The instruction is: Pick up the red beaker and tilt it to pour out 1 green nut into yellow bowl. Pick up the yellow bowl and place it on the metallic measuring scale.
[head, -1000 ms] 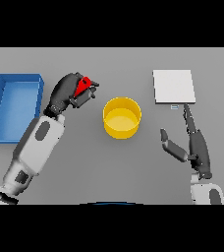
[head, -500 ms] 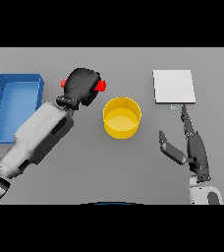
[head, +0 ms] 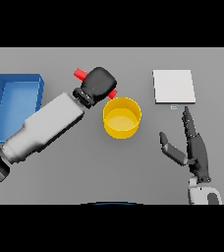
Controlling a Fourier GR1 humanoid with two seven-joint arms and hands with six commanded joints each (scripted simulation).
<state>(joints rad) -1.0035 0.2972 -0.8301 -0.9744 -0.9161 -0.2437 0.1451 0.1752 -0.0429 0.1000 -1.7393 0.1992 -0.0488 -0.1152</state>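
Left hand wrapped round red beaker, tipped sideways just by yellow bowl rim on tabletop. Beaker prob. light, rigid, smooth; grip mid-body. Right hand idle, fingers straight, below metallic measuring scale.

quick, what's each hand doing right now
Left hand: closed around the red beaker, held beside the yellow bowl.
Right hand: open, fingers straight, holding nothing.
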